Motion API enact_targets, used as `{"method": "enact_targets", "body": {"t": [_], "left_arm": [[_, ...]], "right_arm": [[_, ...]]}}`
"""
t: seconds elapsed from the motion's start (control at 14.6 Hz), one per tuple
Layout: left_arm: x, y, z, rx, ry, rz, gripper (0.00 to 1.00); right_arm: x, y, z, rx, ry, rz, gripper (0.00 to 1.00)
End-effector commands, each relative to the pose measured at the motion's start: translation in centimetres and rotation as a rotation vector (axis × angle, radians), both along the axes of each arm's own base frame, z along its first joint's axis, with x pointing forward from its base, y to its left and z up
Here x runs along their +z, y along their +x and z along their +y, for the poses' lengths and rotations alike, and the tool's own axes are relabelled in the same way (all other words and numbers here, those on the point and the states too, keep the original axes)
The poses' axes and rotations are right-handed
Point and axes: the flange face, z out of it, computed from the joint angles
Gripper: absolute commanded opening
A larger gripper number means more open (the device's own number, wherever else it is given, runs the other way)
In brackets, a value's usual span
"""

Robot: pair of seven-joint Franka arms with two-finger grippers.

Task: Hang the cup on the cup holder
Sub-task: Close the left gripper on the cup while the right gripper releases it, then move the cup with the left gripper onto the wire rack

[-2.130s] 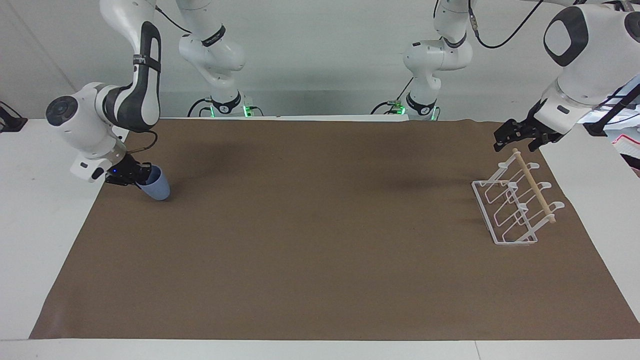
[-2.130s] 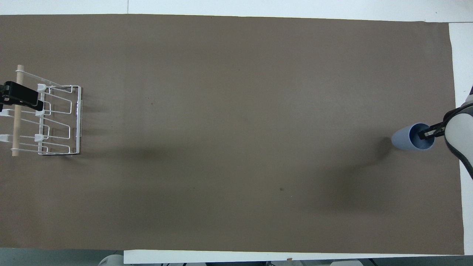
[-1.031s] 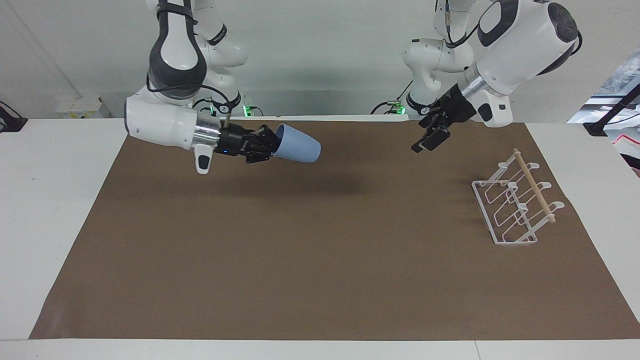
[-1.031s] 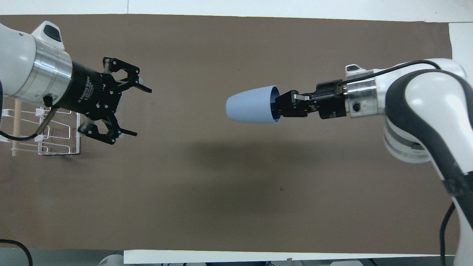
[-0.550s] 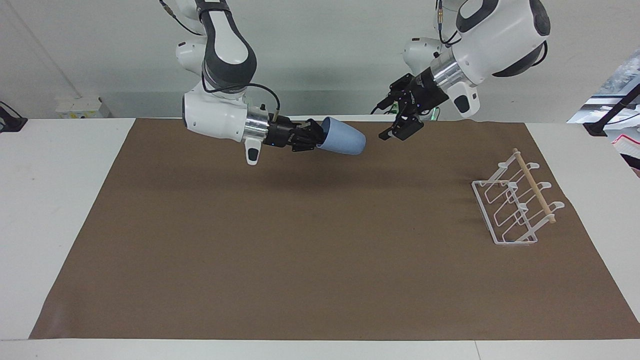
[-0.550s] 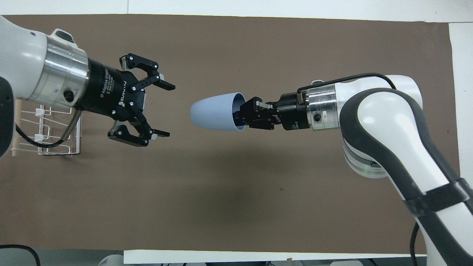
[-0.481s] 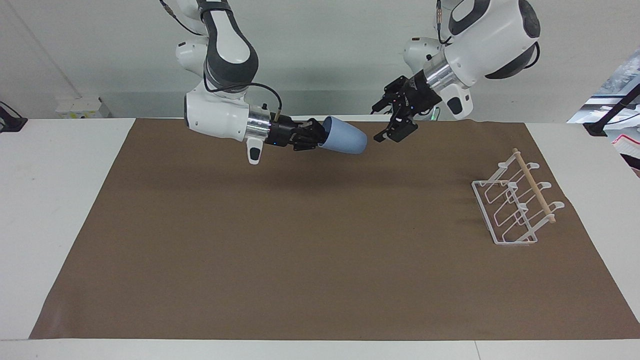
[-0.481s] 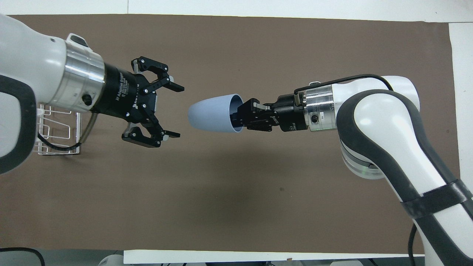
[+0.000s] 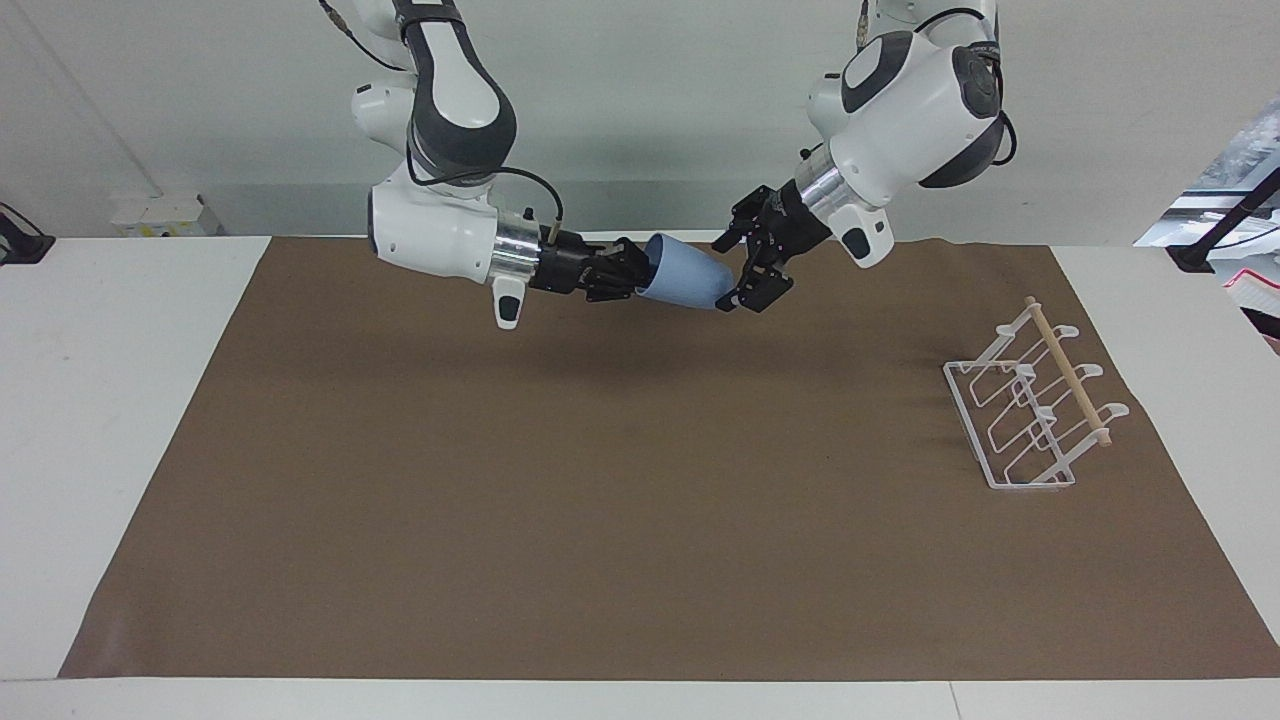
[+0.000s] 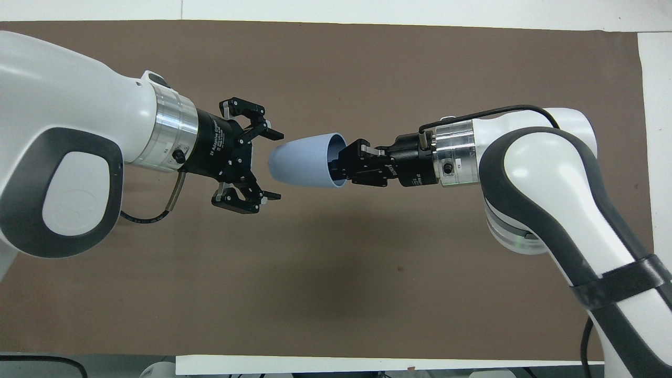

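Observation:
The light blue cup (image 9: 685, 283) hangs in the air on its side over the middle of the mat, base toward the left arm's end. It also shows in the overhead view (image 10: 299, 165). My right gripper (image 9: 640, 275) is shut on the cup's rim, one finger inside it; it shows in the overhead view too (image 10: 336, 165). My left gripper (image 9: 728, 272) is open, its fingers on either side of the cup's base; it shows from above as well (image 10: 275, 166). The white wire cup holder (image 9: 1045, 412) with its wooden rod (image 9: 1068, 372) stands at the left arm's end of the table. My left arm hides it in the overhead view.
A brown mat (image 9: 600, 500) covers most of the white table (image 9: 90, 420). Nothing else stands on the mat besides the cup holder.
My left gripper has moved from near the cup holder to the cup and now straddles its base. My right gripper lifted the cup from the right arm's end and carried it toward the middle.

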Motion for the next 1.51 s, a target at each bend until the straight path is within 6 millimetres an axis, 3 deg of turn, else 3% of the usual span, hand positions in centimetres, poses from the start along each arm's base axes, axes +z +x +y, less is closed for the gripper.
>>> {"method": "enact_targets", "body": {"t": [0.0, 0.34, 0.41, 0.48, 0.69, 0.82, 1.03, 1.17, 1.31, 1.37, 1.44], "left_arm": [[-0.7, -0.6, -1.3, -0.018, 0.018, -0.03, 0.01], [-0.4, -0.5, -1.8, -0.021, 0.018, -0.048, 0.0], [-0.3, -0.5, -1.7, -0.025, 0.018, -0.053, 0.0], [-0.1, -0.3, -1.5, -0.028, 0.027, -0.055, 0.0], [-0.9, 0.9, 0.7, -0.042, 0.174, -0.088, 0.0], [-1.6, 2.1, 4.1, -0.053, 0.309, -0.087, 0.0], [-2.7, 2.0, 6.0, -0.128, 0.59, -0.146, 0.0], [-3.2, 1.2, 5.8, -0.217, 0.822, -0.207, 0.0], [-6.3, 2.4, 7.1, -0.291, 1.109, -0.227, 0.0], [-8.2, 3.3, 7.4, -0.331, 1.249, -0.229, 0.0], [-9.0, 4.2, 8.1, -0.353, 1.361, -0.258, 0.0]], "right_arm": [[0.4, -0.4, -0.4, -0.033, 0.011, 0.008, 0.0], [0.4, -0.4, -0.4, -0.035, 0.011, 0.013, 0.0], [0.6, -0.2, -0.5, -0.041, 0.009, 0.021, 0.18], [0.7, -0.1, -0.6, -0.044, 0.001, 0.026, 0.99], [0.8, 0.7, -2.2, -0.061, -0.04, 0.019, 1.0], [3.1, 1.9, -4.5, -0.009, -0.268, -0.151, 1.0], [5.3, 2.3, -8.4, 0.088, -0.639, -0.354, 1.0], [5.3, 3.2, -13.7, 0.099, -0.818, -0.382, 1.0], [6.1, 3.3, -18.7, 0.088, -0.923, -0.356, 1.0], [7.0, 3.1, -22.2, 0.087, -0.965, -0.303, 1.0], [8.4, 2.7, -25.1, 0.101, -1.003, -0.24, 1.0]]}}
